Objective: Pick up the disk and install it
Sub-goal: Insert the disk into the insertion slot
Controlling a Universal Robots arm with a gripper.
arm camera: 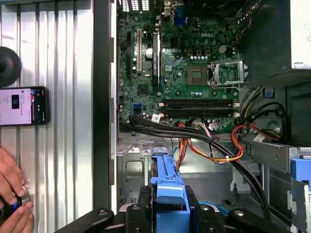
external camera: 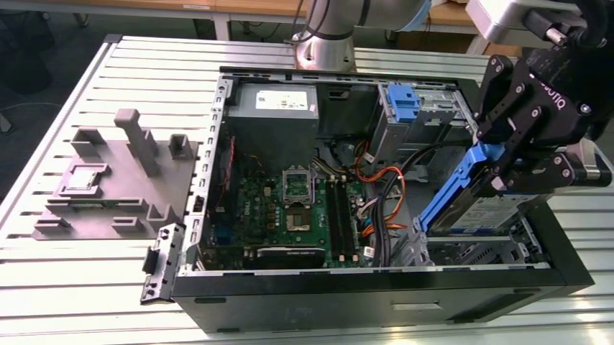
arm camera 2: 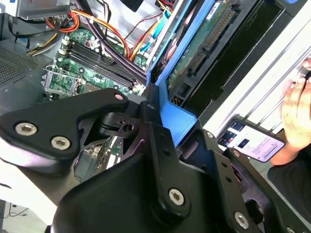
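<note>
The disk [external camera: 477, 208], a silver drive in a blue plastic carrier, hangs steeply tilted over the open computer case at the exterior view's right, its lower end close to the metal bay [external camera: 479, 248]. My black gripper [external camera: 510, 178] is shut on the carrier's upper end. In the second wrist view the disk's green underside [arm camera 2: 204, 43] and the blue carrier [arm camera 2: 176, 115] run away from the fingers [arm camera 2: 150, 128]. The first wrist view has the carrier [arm camera: 167, 187] clamped at the gripper [arm camera: 167, 209], above the case floor.
The case [external camera: 384, 287] holds a motherboard [external camera: 292, 208], a power supply [external camera: 273, 108], orange and black cables [external camera: 384, 194] and a fixed blue bracket [external camera: 403, 100]. A grey holder block [external camera: 115, 180] stands at the exterior view's left. A phone [arm camera: 24, 106] and a person's hand [arm camera: 12, 194] lie beside the case.
</note>
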